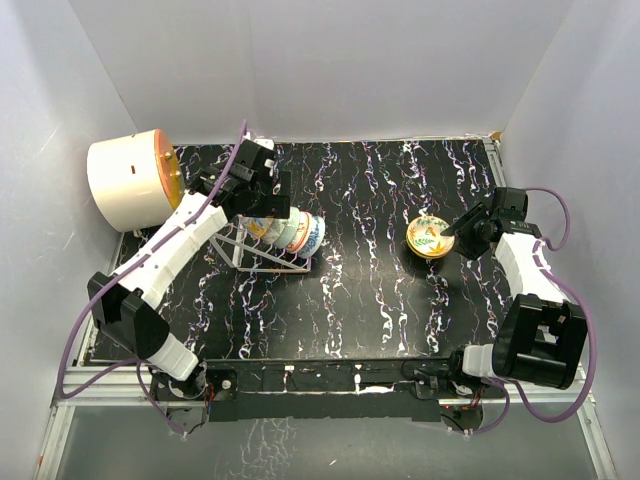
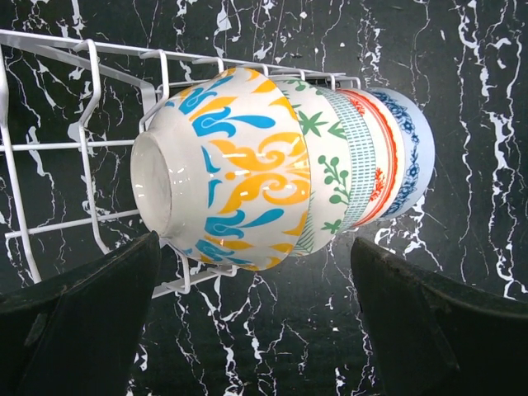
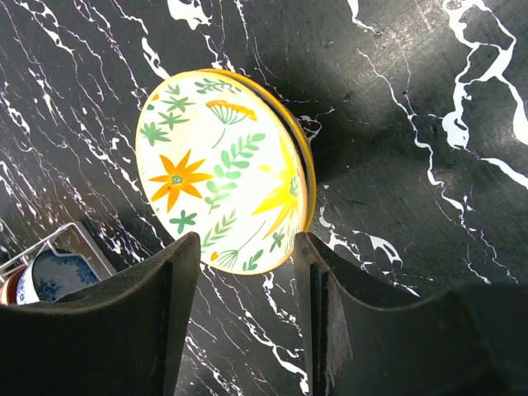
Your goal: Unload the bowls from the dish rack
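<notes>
Left tool [image 2: 254, 247]: fingers [image 2: 82, 322] are standing wide apart and gripping nothing; one is showing at each lower corner of the left wrist view, with a row of bowls lying beyond the gap.

Rack [image 2: 49, 144]: white wire, sitting on the black marbled table [image 2: 272, 346] at the left side, just beside the left tool. It is holding five bowls on edge, nested one into the next.
- Yellow-and-blue bowl [image 2: 239, 173]: leading the row, its white foot facing the left tool.
- Green-leaf bowl [image 2: 326, 165]: tucked directly behind it.
- Teal bowl [image 2: 360, 157]: showing only as a thin band.
- Red bowl [image 2: 384, 161]: likewise showing only as a band.
- Blue bowl [image 2: 412, 148]: closing the row at the far end of the rack.

Right tool [image 3: 243, 247]: fingers [image 3: 157, 313] are standing partly spread, with the near rim of one bowl lying in the gap; whether either finger is touching that rim cannot be told.

Two flowered bowls: stacked one in the other, yellow-rimmed, the top one cream inside with orange and green sprigs, sitting out of the rack on the right half of the table, well apart from the other five.

Cream-and-orange cylinder [image 1: 125, 180]: lying on its side at the far left corner, behind the left arm [image 1: 170, 250].
</notes>
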Tool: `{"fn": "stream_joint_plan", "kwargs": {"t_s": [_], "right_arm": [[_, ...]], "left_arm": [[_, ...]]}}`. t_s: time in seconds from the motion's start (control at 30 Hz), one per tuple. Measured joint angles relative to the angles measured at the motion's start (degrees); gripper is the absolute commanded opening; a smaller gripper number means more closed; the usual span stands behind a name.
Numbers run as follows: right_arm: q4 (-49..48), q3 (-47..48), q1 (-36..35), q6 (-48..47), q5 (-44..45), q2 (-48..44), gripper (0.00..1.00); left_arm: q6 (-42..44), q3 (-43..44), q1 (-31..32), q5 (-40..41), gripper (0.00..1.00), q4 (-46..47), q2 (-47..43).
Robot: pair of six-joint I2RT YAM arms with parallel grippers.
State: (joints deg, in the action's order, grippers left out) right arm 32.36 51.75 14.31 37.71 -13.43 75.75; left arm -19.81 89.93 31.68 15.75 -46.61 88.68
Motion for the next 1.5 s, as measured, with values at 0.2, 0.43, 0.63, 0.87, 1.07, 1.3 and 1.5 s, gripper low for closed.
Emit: {"fn": "stream_joint_plan", "kwargs": {"t_s": [0.2, 0.43, 0.63, 0.87, 1.07, 1.3, 1.5], "right_arm": [[-0.48, 0.0, 0.0, -0.02, -0.07, 0.09, 0.51], [-0.98, 0.0, 0.0, -0.11, -0.17, 0.17, 0.51], [-1.09, 0.0, 0.0, -0.11, -0.28, 0.33, 0.51], [-1.25, 0.0, 0.0, -0.11, -0.44, 0.37, 0.51], [-1.29, 0.0, 0.0, -0.13, -0.46, 0.63, 0.51], [-1.33, 0.0, 0.0, -0.13, -0.74, 1.01, 0.51], [-1.44, 0.0, 0.0, -0.15, -1.14, 1.66, 0.51]], "left_arm": [[0.33, 0.0, 0.0, 0.52, 0.94, -0.74, 1.14], [1.18, 0.0, 0.0, 1.42, 0.9, -1.42, 2.1], [2.29, 0.0, 0.0, 1.46, 0.88, -1.2, 2.45], [3.48, 0.0, 0.0, 1.86, 0.88, -0.87, 3.17], [4.26, 0.0, 0.0, 2.25, 0.85, -0.02, 3.96], [5.03, 0.04, 0.0, 2.75, 0.78, 0.63, 4.61], [5.31, 0.26, 0.02, 2.89, 0.69, 0.98, 4.68]]}}
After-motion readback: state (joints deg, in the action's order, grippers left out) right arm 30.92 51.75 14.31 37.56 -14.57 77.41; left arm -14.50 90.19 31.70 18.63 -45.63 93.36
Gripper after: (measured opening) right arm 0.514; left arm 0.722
